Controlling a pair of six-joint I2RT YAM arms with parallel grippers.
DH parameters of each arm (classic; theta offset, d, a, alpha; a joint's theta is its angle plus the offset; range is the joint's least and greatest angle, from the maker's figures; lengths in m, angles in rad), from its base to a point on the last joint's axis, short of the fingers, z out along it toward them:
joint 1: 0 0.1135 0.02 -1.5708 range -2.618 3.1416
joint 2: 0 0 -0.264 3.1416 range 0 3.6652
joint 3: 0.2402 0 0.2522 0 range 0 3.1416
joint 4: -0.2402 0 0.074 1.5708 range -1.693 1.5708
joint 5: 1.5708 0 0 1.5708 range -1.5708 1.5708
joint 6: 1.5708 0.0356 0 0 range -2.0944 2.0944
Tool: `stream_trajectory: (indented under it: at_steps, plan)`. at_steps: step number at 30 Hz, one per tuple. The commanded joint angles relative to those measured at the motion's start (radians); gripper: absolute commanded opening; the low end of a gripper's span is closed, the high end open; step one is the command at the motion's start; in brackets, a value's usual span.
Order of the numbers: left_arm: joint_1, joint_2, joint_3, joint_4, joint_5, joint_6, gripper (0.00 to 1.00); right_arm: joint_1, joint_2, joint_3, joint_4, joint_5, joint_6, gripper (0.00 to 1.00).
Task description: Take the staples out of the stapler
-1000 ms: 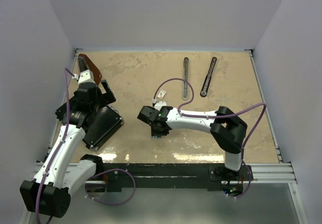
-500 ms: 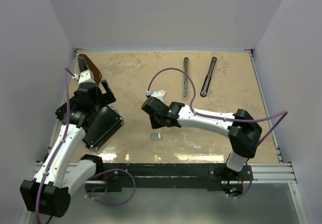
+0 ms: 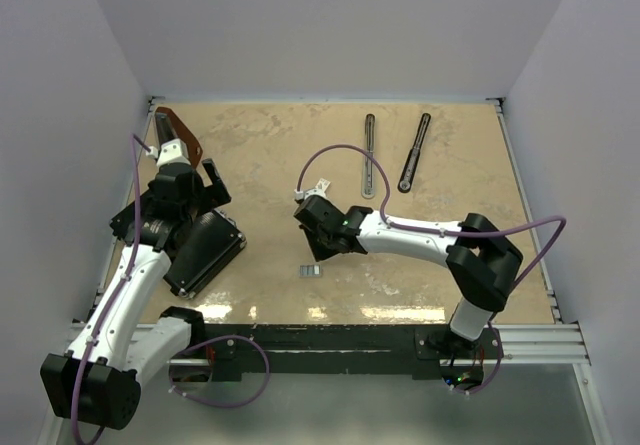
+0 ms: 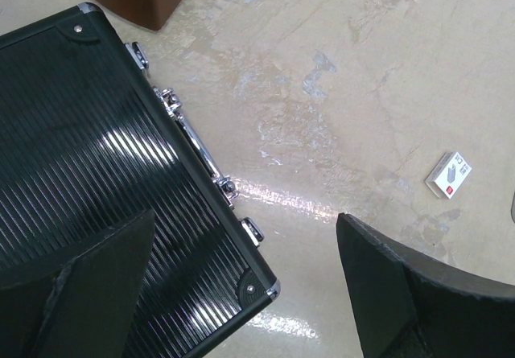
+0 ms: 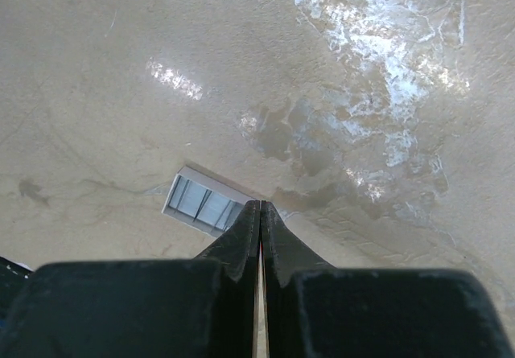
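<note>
Lying flat near the front edge of the bench [image 3: 260,155], a small grey tray with compartments is sitting free, and the right tool [image 5: 260,209] is hovering just beside it, clenched on nothing. Farther left, the left tool [image 4: 245,229] is hanging spread wide over the black case [image 4: 96,149], while at the far side the stapler [image 3: 369,155] is lying in two long pieces side by side, well apart from both tools. A low sweep of those shut fingers [image 5: 239,247] is, I judge, risking a knock that skids the small tray.
</note>
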Motion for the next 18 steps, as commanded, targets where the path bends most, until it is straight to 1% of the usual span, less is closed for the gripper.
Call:
stream_trajectory:
  at_steps: [1, 6, 18]
  plan:
    - [0.004, 0.004, 0.000, 0.038, 0.002, 0.017, 1.00, -0.003, 0.014, -0.028, 0.081, -0.069, -0.010, 0.00]
    - [0.003, 0.005, 0.001, 0.037, -0.004, 0.017, 0.99, -0.003, 0.023, -0.047, 0.104, -0.094, 0.000, 0.00]
    - [0.004, 0.009, 0.001, 0.035, -0.005, 0.018, 1.00, -0.003, 0.025, -0.068, 0.112, -0.091, 0.009, 0.00]
